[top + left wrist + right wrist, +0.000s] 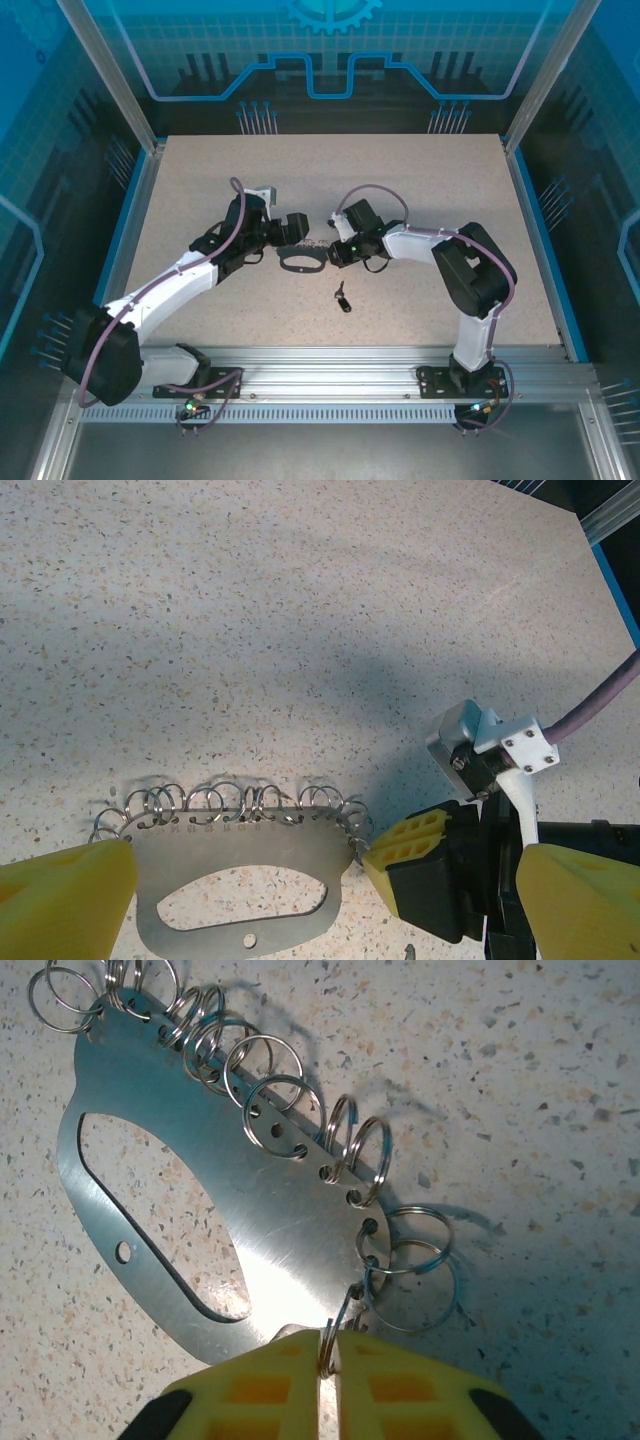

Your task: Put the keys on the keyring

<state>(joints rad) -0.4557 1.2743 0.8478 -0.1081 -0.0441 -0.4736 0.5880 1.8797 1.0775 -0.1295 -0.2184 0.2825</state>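
Keyring (302,260): lies flat on the speckled table (420,180), with a fringe of silvery rings (270,1090) along its far edge.
Right gripper (328,1352): at the keyring's right end, with yellow pads (400,1390) pinched together on one small ring of the fringe.
Left gripper (320,885): over the keyring from its left, with fingers (60,900) spread wide and the keyring lying well below them, gripping nothing.
Key (343,297): black-headed, on the table near the keyring's near side, apart from it and from both grippers.
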